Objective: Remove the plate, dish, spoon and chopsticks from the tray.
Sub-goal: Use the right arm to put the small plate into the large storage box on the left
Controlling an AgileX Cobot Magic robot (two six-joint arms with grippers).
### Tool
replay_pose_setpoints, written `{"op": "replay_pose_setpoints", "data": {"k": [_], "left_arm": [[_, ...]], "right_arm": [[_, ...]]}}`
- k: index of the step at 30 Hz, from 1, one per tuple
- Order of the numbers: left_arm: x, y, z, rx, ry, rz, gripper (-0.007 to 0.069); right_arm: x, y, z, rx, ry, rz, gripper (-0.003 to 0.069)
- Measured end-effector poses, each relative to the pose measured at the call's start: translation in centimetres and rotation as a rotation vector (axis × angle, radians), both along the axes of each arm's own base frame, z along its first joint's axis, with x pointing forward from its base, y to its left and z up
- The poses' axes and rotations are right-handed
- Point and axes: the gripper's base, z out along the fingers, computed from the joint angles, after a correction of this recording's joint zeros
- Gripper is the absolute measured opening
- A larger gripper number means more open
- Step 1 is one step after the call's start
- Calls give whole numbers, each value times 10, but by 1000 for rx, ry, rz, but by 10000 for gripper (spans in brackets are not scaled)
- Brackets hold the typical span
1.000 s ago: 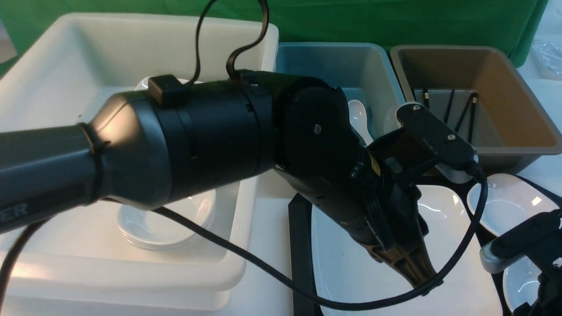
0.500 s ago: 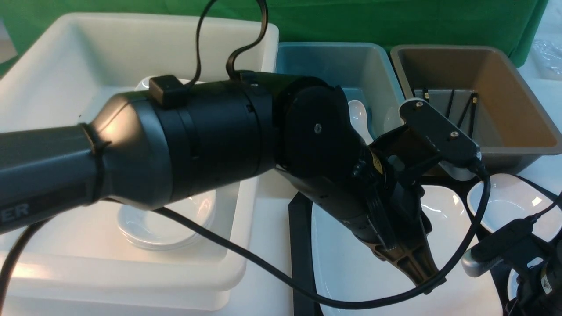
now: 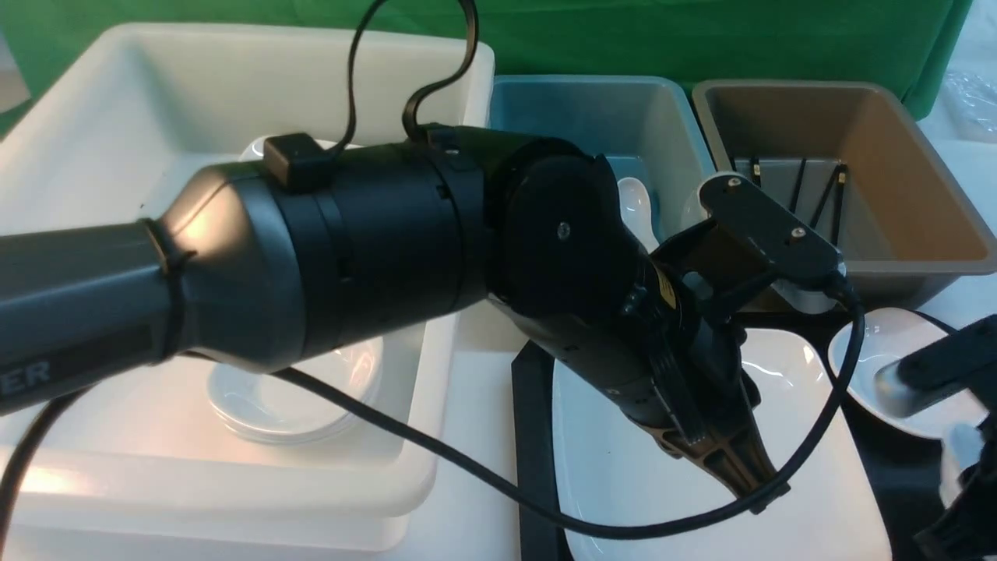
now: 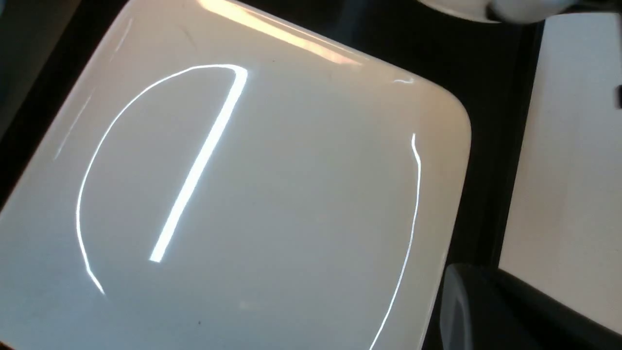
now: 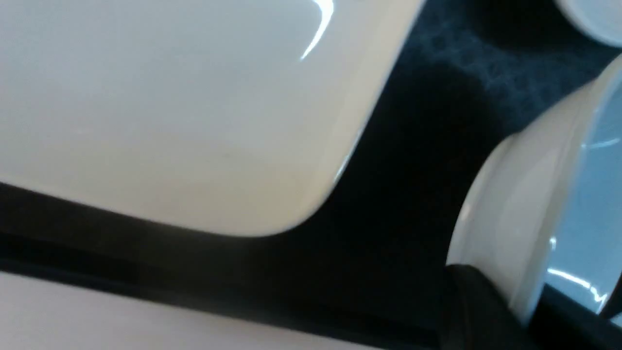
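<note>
The right pincer (image 5: 520,304), at the near right, is closed to a narrow gap on the wall of a small white dish (image 5: 510,218), which is tipped steeply on its side. Just left of it the plate (image 3: 646,467) lies flat on the tray (image 3: 537,460), and a second small dish (image 3: 880,351) sits farther off at the tray's right. The left pincer (image 3: 767,499) is over the plate; how wide it stands I cannot tell. A spoon (image 3: 636,206) is in the blue tub (image 3: 576,101) and chopsticks (image 3: 837,202) in the brown one (image 3: 787,93), so the step in hand looks to be clearing dishes. Next, the held dish probably wants a firm lift and a path clear of the left arm, perhaps toward the white tub (image 3: 70,296). The front view cuts off the right arm, and the cable crosses the left tips.
</note>
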Motion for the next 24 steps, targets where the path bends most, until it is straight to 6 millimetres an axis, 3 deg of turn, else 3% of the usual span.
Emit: {"op": "replay_pose_setpoints", "data": {"k": [6, 12, 15, 18, 22, 24], "left_arm": [[2, 1, 10, -48, -52, 25, 2], [8, 28, 65, -173, -159, 115, 2], [16, 69, 108, -255, -222, 240, 2], [20, 126, 145, -305, -283, 392, 2], [15, 203, 170, -283, -339, 605, 2], [7, 232, 172, -265, -348, 702, 2]], "right_arm": [[-14, -4, 46, 59, -153, -15, 64], [-10, 11, 100, 241, -259, 40, 64], [-4, 30, 134, 418, -303, 135, 64], [12, 55, 166, 553, -340, 253, 64], [37, 108, 182, 611, -314, 419, 64], [46, 136, 181, 618, -285, 491, 64]]}}
